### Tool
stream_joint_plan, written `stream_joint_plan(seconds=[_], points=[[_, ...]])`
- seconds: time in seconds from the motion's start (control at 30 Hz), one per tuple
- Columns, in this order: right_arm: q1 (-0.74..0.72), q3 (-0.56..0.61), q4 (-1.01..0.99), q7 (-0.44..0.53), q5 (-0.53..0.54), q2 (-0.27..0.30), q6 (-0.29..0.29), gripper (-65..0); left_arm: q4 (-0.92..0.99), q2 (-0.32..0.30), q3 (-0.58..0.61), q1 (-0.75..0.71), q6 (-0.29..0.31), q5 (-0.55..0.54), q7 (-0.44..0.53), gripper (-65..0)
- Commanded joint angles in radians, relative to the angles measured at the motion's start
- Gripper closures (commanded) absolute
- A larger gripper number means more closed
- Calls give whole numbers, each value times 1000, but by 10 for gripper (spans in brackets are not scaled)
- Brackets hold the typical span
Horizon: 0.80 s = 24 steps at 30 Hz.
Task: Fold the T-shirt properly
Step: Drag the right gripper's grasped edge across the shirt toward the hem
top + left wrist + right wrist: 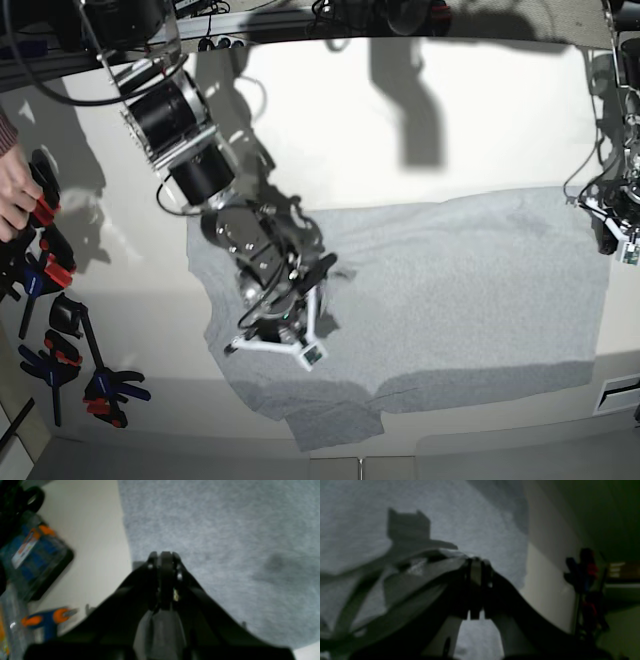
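Note:
The T-shirt (pixel 450 300) lies spread on the white table (pixel 400 120), light heather grey, with no lettering showing. One sleeve (pixel 330 422) sticks out toward the near edge. My right gripper (pixel 292 312) points down onto the shirt's left part. In the right wrist view the right gripper (pixel 476 563) is shut, and a raised fold of the T-shirt (pixel 420 565) runs into its tips. My left gripper (pixel 612 232) sits at the shirt's right edge. In the left wrist view the left gripper (pixel 163 555) is shut just above the T-shirt (pixel 225 542), close to its border, with no cloth visibly pinched.
Several black, blue and red clamps (pixel 60 350) lie at the table's left side, and a person's hand (pixel 14 195) rests on one there. A clear box of blue parts (pixel 32 552) and an orange-blue clamp (pixel 50 617) lie beside the left arm. Cables run along the far edge.

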<state>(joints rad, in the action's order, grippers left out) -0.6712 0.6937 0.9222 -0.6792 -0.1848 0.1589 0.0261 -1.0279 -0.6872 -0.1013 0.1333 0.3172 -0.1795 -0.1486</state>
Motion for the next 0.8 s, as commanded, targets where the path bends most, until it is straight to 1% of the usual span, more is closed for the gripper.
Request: stream_joint_plan(seconds=[0.0,0.07,0.17,0.27,0.37,0.43,0.53,0.6,0.63,0.73,0.77], points=[[-60,-7,3,23,-19,-5,16,0,-12,-25,-10,23,-19,-4,42,0],[-84,-7,-9,24,-16,-5,17,0,-12,-25,-10,23,-33,-4,61,0],[-108,-7,-10,22,-16,-8,16,0,-12,-25,-10,22,-33,-4,92,0],[-113,-7,-10,21,-10,-15,16,0,-12,-25,-10,22,-33,-3,100,0],[-112,-7,-10,21,40,-15,17,0,-12,-25,-10,22,-34,-3,145,0],[-112,-7,-10,12,39,-15,42,0,-12,-25,-10,22,-34,-3,200,0],[-112,-7,-10,-10,29,-14,107,0,-12,-25,-10,23,-33,-3,277,0],[-112,-10,-10,-22,29,-14,126,0,-11,-24,-10,25,-32,-2,289,0],[-111,-15,-10,-25,29,-15,131,0,-11,-23,-10,26,-32,16,289,0],[-106,-51,-10,-32,28,-16,144,0,22,-10,-10,37,-34,143,290,0],[-101,-70,-10,-34,28,-20,149,0,43,-9,-10,38,-34,161,302,0]])
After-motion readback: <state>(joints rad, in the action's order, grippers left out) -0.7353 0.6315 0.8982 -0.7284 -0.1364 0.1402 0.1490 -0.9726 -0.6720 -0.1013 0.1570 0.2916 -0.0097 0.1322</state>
